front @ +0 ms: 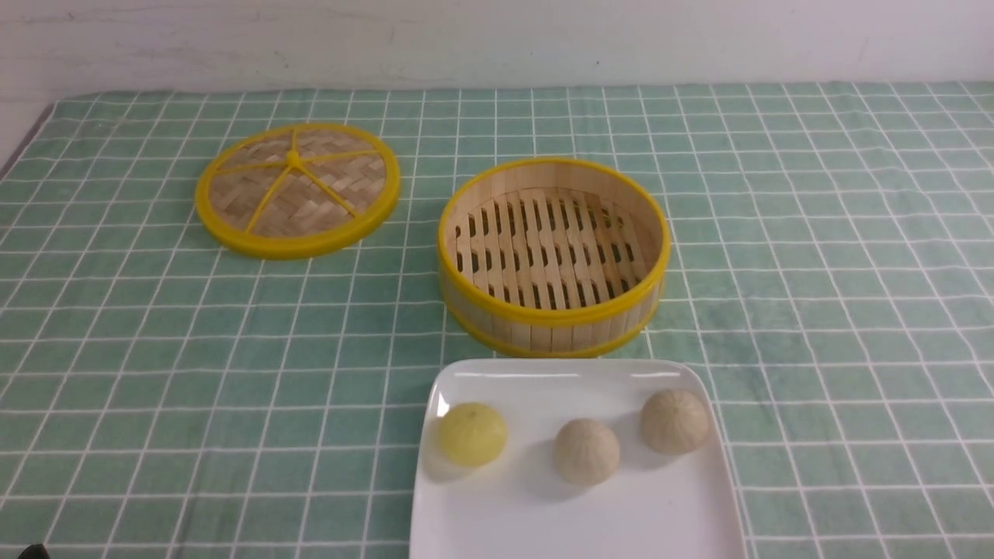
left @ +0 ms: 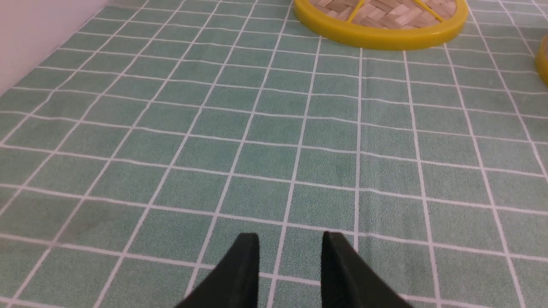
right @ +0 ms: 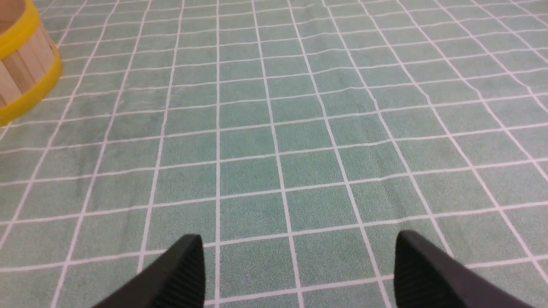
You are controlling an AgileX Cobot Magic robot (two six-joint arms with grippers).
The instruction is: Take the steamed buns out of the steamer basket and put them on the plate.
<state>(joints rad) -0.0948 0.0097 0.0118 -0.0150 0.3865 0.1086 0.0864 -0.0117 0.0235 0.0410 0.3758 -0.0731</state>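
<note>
The three steamed buns lie on the white plate point(front: 543, 528) at the front: the pale yellow one point(front: 472, 433) at its left, a cream-beige one point(front: 586, 450) in the middle, another cream-beige one point(front: 674, 421) at the right. The steamer basket point(front: 553, 310) stands just behind the plate with nothing in it. Neither gripper shows in the front view. My left gripper point(left: 291, 239) hovers over bare cloth, its jaws a narrow gap apart and holding nothing. My right gripper point(right: 299, 241) is wide open and empty over bare cloth, to the right of the basket point(right: 25, 64).
The flat woven lid point(front: 297, 190) with yellow rim and spokes lies at the back left; it also shows in the left wrist view point(left: 381, 36). Green checked cloth point(front: 815, 272) covers the table. A white wall runs behind.
</note>
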